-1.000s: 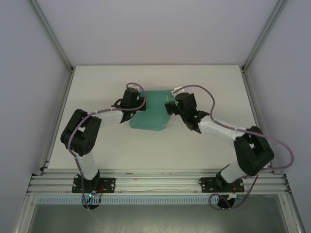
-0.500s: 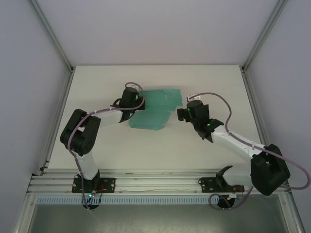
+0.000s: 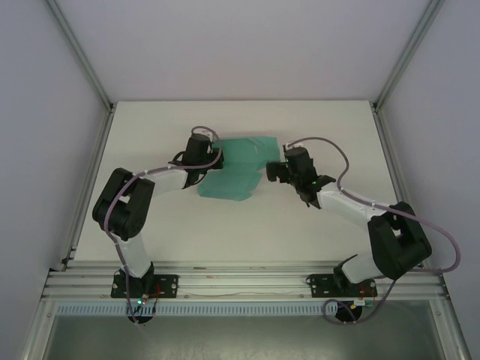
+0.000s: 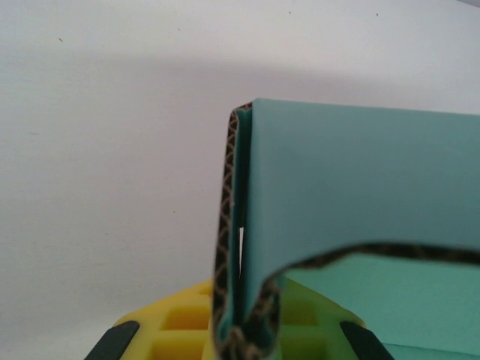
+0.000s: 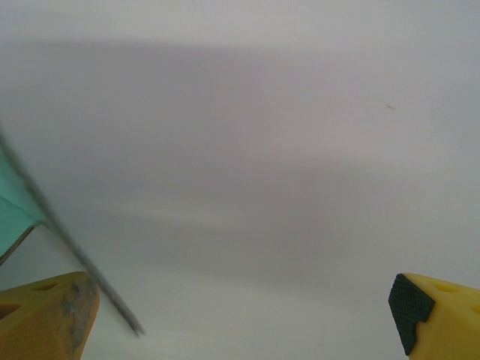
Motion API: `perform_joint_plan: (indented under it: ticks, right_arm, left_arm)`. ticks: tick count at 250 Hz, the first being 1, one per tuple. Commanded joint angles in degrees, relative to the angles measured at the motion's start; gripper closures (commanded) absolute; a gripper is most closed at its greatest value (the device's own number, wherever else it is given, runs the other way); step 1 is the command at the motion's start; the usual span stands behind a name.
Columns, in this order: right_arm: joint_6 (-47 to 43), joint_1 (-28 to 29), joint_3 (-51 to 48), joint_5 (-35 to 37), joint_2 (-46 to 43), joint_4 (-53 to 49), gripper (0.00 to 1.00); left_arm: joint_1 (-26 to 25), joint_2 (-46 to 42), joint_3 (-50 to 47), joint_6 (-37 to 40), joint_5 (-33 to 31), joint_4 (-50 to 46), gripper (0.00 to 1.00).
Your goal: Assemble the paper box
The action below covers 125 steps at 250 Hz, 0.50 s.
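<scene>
The left arm reaches in from the left side of the white surface. The left gripper sits at the left edge of the paper box. From its own wrist camera, the left gripper is pinched tight on the card. A folded edge of the green paper box stands up between the yellow fingers. The wavy brown inside of the card shows along that edge.

From above, the paper box lies near the middle of the surface, a bit toward the back. It looks partly folded, with its top right part raised. It sits between the two grippers.

The right gripper is just beside the right edge of the box. From the right wrist camera, the right gripper is open wide with nothing between its fingers. A small bit of the green card shows by the left finger. I cannot tell if they touch.
</scene>
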Motion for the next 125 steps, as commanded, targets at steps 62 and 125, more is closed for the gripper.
perform_joint_plan:
  ticks: [62,125]
  right_arm:
    - [2.54,0.43,5.48,-3.84,8.82,8.01,0.00]
    - [-5.96,7.52,9.80,17.07,17.57,10.22,0.00]
  left_arm:
    - [-0.39,-0.39,0.15,-1.69,5.82,4.45,1.00]
    - [-0.40,-0.19,1.02,-4.70,5.91,4.32,1.00]
